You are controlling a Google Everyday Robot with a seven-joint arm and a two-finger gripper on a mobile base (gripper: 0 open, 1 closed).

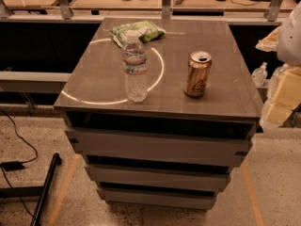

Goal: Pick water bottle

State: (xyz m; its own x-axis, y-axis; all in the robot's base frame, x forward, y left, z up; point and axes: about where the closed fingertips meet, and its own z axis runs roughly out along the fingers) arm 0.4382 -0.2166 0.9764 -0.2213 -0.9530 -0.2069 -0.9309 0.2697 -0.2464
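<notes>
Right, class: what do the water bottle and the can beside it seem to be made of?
The water bottle: clear ribbed plastic, glossy, see-through. The can: probably metal, gold-bronze sheen, silvery rim. The gripper sits at the right edge, beside the table.

The water bottle (135, 67) is standing front-left on the table (225, 51), the can (197, 73) is sitting to its right, a packet (137, 31) is lying behind it, and the gripper (284, 98) is hanging beyond the table's right edge.
</notes>
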